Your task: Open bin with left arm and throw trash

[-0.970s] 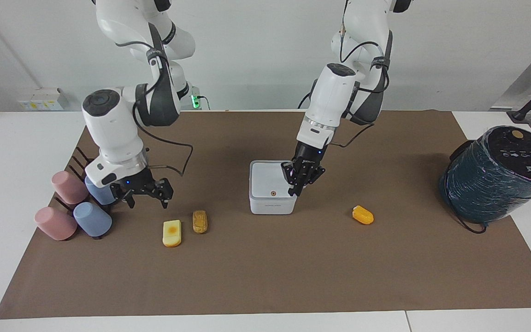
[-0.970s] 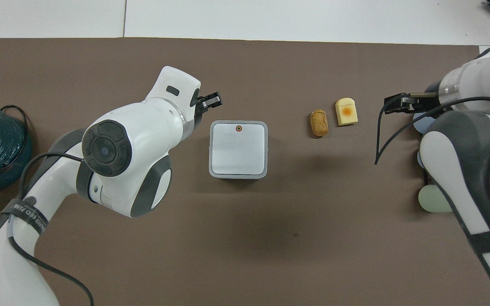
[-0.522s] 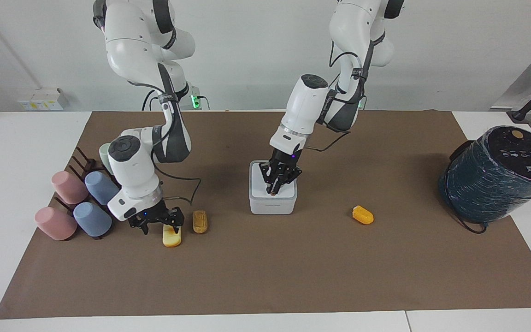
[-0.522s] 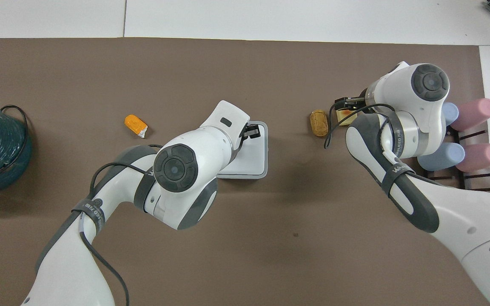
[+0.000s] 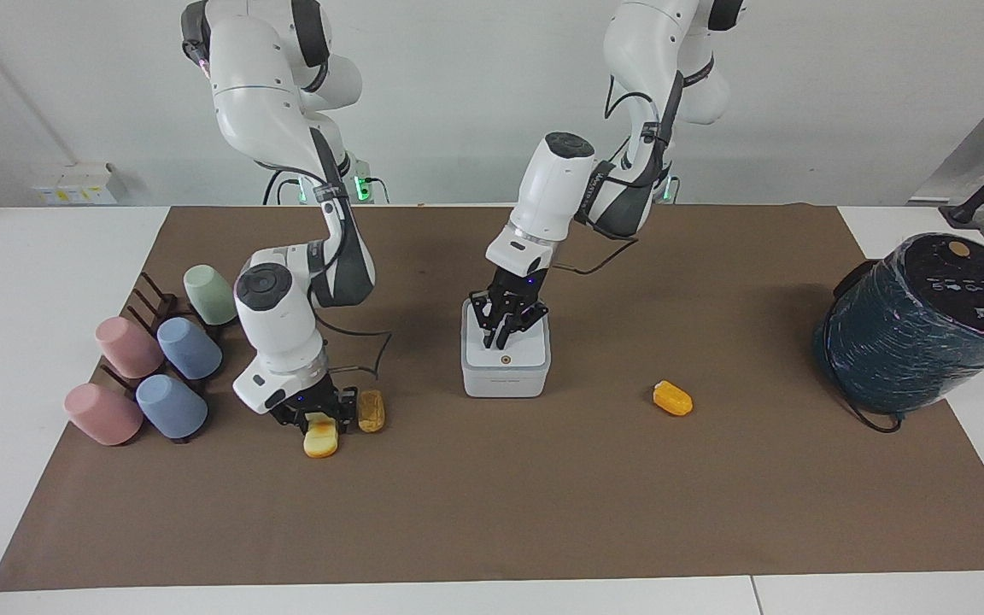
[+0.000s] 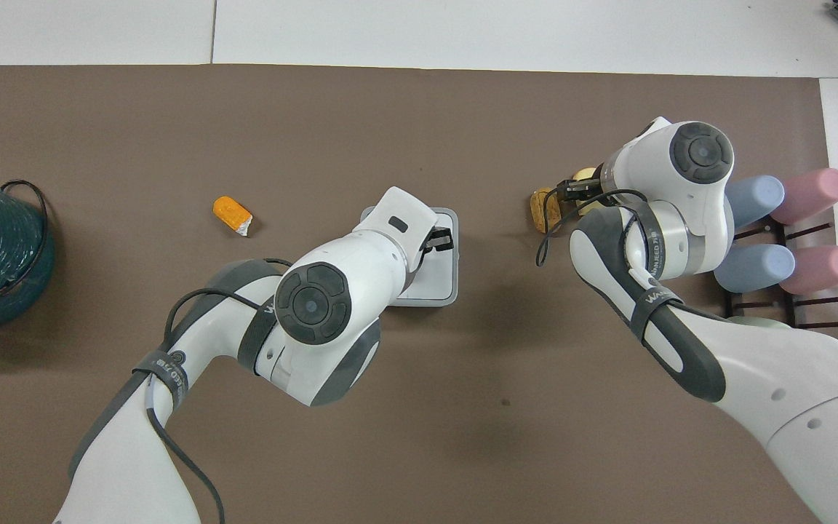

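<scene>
The bin (image 5: 505,374) is a small white box at mid-mat, its lid down and the brass button (image 5: 506,360) showing. My left gripper (image 5: 499,340) is part open, its tips just over the lid beside the button; from above it covers part of the bin (image 6: 442,287). Of the trash, a pale yellow slab (image 5: 321,441) lies on the mat with my right gripper (image 5: 314,418) down and closing on its end. The brown oblong (image 5: 371,410) lies right beside it. The orange wedge (image 5: 672,398) lies toward the left arm's end, also seen as the wedge (image 6: 232,215) from above.
A large dark teal wrapped cylinder (image 5: 919,325) stands at the left arm's end of the table. Pastel cups, pink (image 5: 126,346), blue (image 5: 172,406) and green (image 5: 210,295), lie on a dark rack (image 5: 150,299) close to my right arm.
My right gripper came down from beside the cups onto the yellow slab and is closing on it. My left gripper swung over the bin's lid to the button, coming down slightly.
</scene>
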You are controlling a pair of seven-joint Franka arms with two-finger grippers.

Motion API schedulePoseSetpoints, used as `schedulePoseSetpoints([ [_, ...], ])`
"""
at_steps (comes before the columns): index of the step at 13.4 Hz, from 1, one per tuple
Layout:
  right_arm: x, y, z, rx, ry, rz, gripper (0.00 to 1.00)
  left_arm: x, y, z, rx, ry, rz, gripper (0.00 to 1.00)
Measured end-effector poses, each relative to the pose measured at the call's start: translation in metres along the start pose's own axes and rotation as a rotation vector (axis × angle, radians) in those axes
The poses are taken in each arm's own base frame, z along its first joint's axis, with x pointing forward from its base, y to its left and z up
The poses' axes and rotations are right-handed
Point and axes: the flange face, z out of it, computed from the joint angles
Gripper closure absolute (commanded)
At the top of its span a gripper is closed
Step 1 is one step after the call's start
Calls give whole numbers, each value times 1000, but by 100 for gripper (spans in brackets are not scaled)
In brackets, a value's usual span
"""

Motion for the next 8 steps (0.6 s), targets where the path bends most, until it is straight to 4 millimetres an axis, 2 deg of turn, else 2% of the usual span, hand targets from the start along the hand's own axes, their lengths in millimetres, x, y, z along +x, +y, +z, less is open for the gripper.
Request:
schedulePoseSetpoints([
  [3, 2, 3, -3, -1, 15, 4, 100, 10, 3, -9, 54, -60, -11, 75],
  [5, 7, 8, -12, 1, 52, 12, 100, 41, 0, -35, 127, -126, -43, 76],
  [6, 10, 11, -19, 2, 67, 17, 100, 62, -10, -49, 146, -133, -62, 76],
  [8, 15, 15, -39, 4, 98, 23, 100, 101, -48, -65, 170, -123, -80, 75],
])
